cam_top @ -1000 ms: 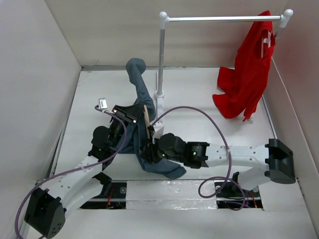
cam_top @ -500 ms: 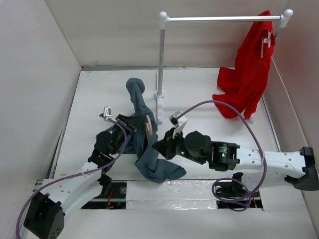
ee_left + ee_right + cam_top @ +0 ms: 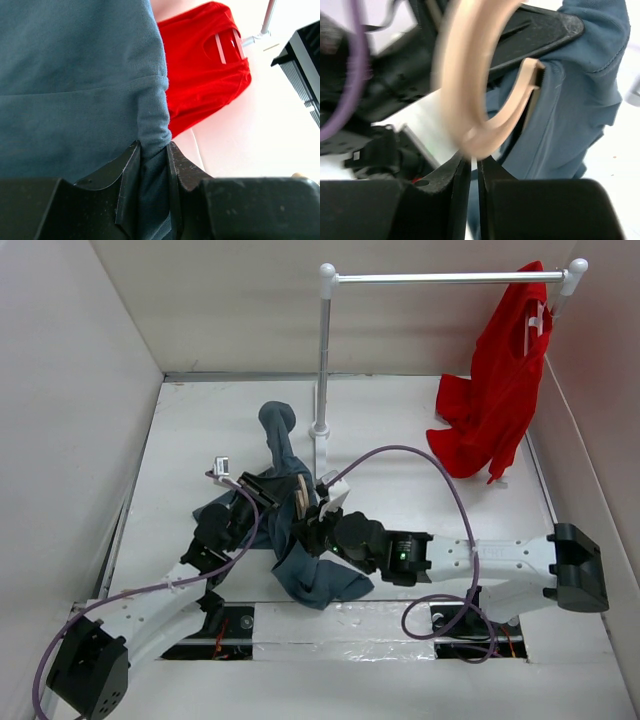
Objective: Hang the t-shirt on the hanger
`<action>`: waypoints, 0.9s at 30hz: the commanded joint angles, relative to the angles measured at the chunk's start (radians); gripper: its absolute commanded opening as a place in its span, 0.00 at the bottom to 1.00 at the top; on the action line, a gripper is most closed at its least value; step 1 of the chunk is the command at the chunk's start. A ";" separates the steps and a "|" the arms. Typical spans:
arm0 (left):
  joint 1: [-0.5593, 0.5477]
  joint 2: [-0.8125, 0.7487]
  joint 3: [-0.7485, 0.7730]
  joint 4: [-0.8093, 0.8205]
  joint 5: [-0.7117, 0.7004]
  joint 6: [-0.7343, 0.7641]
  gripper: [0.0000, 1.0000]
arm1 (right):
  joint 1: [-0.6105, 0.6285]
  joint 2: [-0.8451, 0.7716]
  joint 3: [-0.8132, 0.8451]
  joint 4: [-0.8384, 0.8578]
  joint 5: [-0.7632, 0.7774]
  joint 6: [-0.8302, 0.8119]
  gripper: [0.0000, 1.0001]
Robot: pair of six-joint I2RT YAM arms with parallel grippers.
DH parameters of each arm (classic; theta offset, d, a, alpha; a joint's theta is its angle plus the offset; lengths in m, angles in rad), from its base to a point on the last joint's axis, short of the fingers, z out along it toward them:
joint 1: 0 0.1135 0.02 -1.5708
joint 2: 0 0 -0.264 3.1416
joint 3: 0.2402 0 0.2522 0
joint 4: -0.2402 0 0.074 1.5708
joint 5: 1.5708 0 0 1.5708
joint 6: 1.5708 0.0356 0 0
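The slate blue-grey t-shirt [image 3: 285,455] is held up bunched in a long strip above the table, its lower end heaped near the front edge. My left gripper [image 3: 270,498] is shut on a fold of it; the left wrist view shows the cloth [image 3: 75,75] pinched between the jaws [image 3: 152,145]. The beige hanger [image 3: 301,500] stands up out of the cloth next to that grip. My right gripper [image 3: 308,523] is shut, and the hanger's blurred hook [image 3: 452,75] rests right at its tips [image 3: 474,159], not between them. The shirt [image 3: 570,100] hangs behind the hook.
A silver rail [image 3: 440,278] with white ball ends stands at the back on a post [image 3: 322,360] just behind the shirt. A bright red garment [image 3: 495,390] hangs from its right end, also in the left wrist view [image 3: 200,75]. White walls enclose the table.
My right gripper has swung back left and now sits at the hanger's hook, its arm drawn in. The left gripper keeps its hold on the shirt; the shirt shifted slightly.
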 commanded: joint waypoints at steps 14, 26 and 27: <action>-0.016 -0.128 0.032 -0.038 -0.007 0.014 0.00 | 0.011 -0.003 -0.125 0.220 0.159 0.037 0.16; -0.025 -0.112 0.000 -0.013 -0.021 0.004 0.00 | 0.011 -0.058 -0.165 0.233 0.145 0.009 0.29; -0.025 -0.107 0.003 -0.013 -0.020 0.005 0.00 | 0.011 -0.055 -0.165 0.230 0.151 0.011 0.30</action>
